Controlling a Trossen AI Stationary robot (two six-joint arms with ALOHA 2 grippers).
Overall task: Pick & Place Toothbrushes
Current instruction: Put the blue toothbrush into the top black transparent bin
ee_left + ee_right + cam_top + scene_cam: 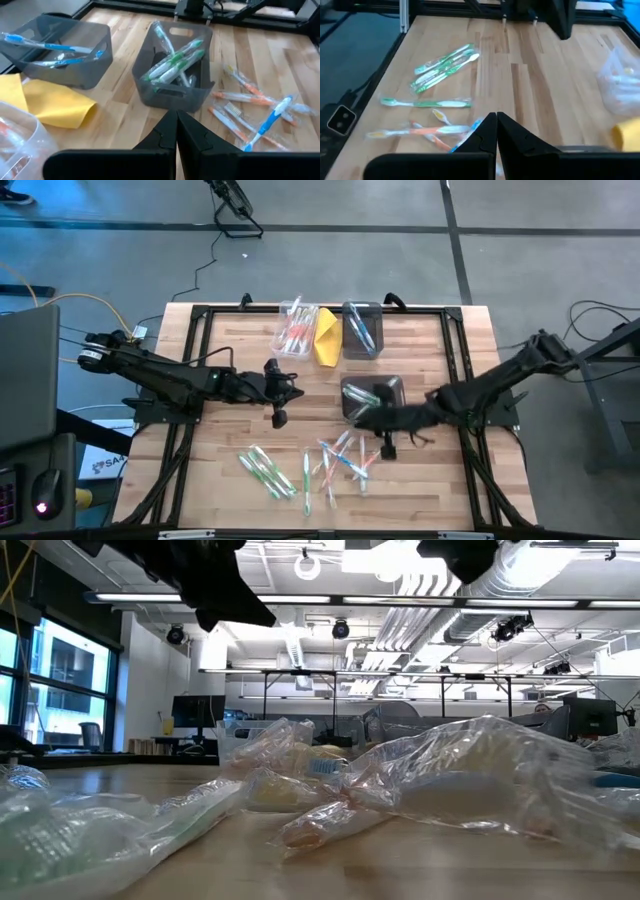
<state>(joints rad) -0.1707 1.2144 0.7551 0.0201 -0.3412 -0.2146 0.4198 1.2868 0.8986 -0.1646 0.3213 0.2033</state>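
Both pincers closed and empty above the table.

I saw the left pincer (279, 418) hanging left of centre and the right pincer (388, 448) beside the grey bin (392, 388) of green toothbrushes (172, 65); loose toothbrushes (335, 460) lay scattered on the near table (430, 480), others in the far bins (362, 330).

Two dark jointed arms, black tools
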